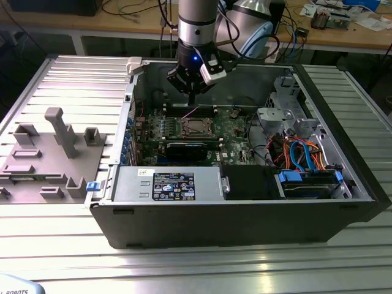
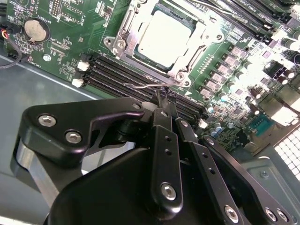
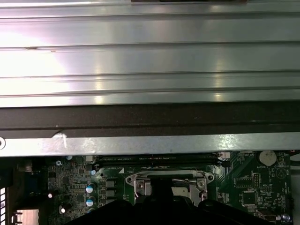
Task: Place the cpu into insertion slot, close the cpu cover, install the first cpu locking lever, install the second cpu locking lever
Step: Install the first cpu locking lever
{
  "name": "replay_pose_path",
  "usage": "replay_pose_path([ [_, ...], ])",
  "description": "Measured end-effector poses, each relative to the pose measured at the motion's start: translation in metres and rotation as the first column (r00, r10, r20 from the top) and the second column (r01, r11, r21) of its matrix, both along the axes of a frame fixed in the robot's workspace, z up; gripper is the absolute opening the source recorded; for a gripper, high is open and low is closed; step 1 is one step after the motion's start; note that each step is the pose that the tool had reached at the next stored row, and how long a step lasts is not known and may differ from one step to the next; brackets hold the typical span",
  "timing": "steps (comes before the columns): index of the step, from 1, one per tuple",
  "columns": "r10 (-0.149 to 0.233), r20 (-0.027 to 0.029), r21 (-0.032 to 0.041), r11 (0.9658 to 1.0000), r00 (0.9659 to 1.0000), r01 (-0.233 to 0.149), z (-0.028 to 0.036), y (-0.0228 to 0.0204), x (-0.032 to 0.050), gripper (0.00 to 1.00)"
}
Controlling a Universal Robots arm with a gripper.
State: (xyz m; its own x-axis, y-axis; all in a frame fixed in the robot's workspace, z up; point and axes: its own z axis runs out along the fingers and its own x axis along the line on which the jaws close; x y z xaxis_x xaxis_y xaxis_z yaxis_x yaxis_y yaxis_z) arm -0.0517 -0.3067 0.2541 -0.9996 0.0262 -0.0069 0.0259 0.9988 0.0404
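The cpu point(image 2: 164, 37) lies in the insertion slot point(image 2: 110, 43) on the green motherboard, its pale metal top showing through the window of the cpu cover point(image 2: 199, 44), which lies flat over it. A thin wire locking lever point(image 2: 145, 86) runs along the socket's edge nearest the gripper. My gripper point(image 2: 161, 96) is shut, its black fingers pressed together, the tip right beside that lever. In the exterior view the gripper point(image 1: 192, 101) hangs inside the open computer case just above and behind the cpu point(image 1: 196, 127). In the first wrist view the socket point(image 3: 168, 180) sits beyond the dark gripper body.
Black memory slots point(image 2: 117, 77) lie between gripper and socket; a coin battery point(image 2: 36, 29) sits off to one side. The case holds a power supply point(image 1: 168, 184), a metal drive cage point(image 1: 288, 110) and coloured cables point(image 1: 300, 153). A grey fixture point(image 1: 55, 147) stands at the exterior view's left.
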Motion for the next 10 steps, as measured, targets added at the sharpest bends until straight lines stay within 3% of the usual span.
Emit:
replay_pose_path([
  [10, 0.0, 0.0, 0.0, 1.0, 1.0, 0.0, -0.002, 0.0, 0.0, 0.11],
])
